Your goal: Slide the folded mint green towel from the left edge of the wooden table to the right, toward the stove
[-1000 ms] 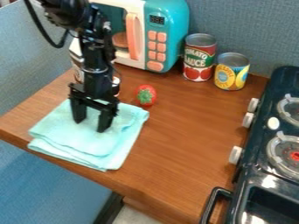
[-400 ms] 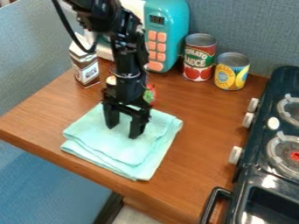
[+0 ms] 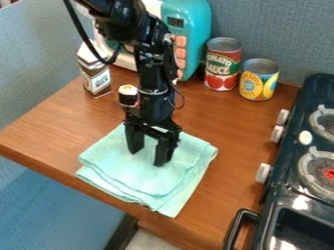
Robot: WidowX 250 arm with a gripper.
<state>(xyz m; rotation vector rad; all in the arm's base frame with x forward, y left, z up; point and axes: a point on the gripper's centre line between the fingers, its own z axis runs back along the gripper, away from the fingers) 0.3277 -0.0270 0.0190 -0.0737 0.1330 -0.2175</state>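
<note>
We see the black, two-finger end effector (image 3: 147, 157) pointing down over the middle of the pale turquoise, folded fabric cloth (image 3: 124, 168). Its fingers stand moderately apart, their tips against the cloth as far as we can tell; we make out nothing held between them, though we cannot tell whether a little fabric is caught at the tips. The cloth lies in uneven layers on the brown, wood-grained worktop (image 3: 228, 139), near its front edge.

Just beyond the cloth, partly behind the arm, we find a small cylindrical piece with a white and orange top and a dark side (image 3: 128, 100). Farther back and to the left of the cloth stands a white and brown carton with a peaked top (image 3: 96, 75). Well behind the cloth is a teal and white toy microwave (image 3: 194, 24) with salmon-coloured buttons. Behind and to the right of the cloth, we see a red and green labelled metal can (image 3: 222, 66) beside a shorter yellow and blue labelled one (image 3: 259, 83). A dark toy stove (image 3: 300, 124) is well to the cloth's right.
</note>
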